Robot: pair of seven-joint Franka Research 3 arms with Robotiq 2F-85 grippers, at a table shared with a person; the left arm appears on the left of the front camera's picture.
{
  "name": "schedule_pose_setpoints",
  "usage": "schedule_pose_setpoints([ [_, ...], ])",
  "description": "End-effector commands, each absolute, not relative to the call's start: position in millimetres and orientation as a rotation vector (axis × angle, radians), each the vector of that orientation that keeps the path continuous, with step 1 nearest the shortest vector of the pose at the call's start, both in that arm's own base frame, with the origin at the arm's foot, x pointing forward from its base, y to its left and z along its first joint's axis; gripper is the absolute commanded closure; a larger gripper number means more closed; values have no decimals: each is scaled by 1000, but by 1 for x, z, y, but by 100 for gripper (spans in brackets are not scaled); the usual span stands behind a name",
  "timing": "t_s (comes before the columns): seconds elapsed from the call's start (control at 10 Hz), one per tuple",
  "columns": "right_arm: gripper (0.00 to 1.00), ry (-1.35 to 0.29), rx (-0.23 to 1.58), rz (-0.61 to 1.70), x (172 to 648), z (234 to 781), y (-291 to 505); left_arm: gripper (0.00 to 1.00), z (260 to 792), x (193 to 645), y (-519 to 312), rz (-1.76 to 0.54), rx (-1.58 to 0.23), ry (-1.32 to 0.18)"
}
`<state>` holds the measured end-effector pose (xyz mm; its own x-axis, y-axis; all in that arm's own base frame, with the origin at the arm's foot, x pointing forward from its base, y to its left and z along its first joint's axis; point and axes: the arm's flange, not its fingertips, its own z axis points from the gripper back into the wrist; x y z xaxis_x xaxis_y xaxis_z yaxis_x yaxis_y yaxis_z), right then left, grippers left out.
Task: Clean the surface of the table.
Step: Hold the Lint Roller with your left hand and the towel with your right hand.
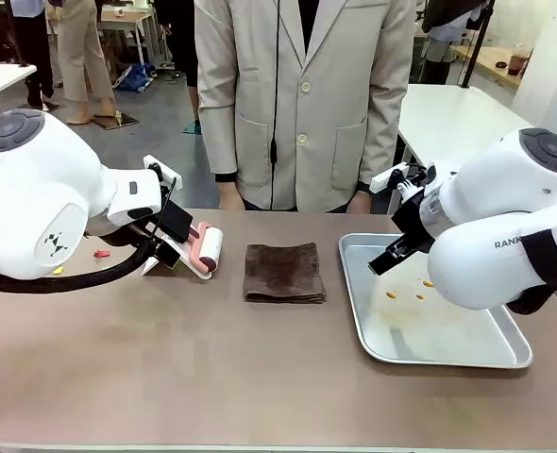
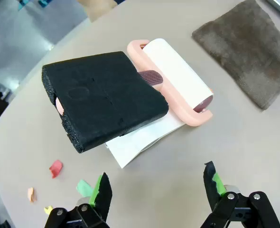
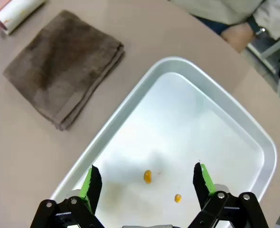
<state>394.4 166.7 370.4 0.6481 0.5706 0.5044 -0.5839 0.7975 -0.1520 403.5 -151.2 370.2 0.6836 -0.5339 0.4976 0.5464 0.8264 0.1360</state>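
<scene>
Tan-brown and matte, the table (image 1: 165, 377) spans the front view, with a person (image 1: 302, 94) standing at its far edge. A folded brown towel (image 1: 284, 273) lies toward the middle of that edge. A pink-framed lint roller (image 1: 207, 251) lies to the towel's left, partly under a black foam block (image 2: 107, 99). A silver tray (image 1: 448, 330) near the right edge holds orange crumbs (image 3: 147, 176). Coloured scraps (image 2: 56, 168) lie near the left edge. The left gripper (image 2: 156, 178) hovers by the roller and the right gripper (image 3: 146, 171) over the tray, both with fingers released and grasping nothing.
</scene>
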Motion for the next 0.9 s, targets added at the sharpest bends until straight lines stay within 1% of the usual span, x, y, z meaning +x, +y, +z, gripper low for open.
schedule_pose_setpoints([
  [0.0, 0, -565, 25, 656, 395, 371, 167, 0, 370, 403, -151, -606, -24, -550],
  [0.8, 0, -565, 25, 656, 395, 371, 167, 0, 370, 403, -151, -606, -24, -550],
])
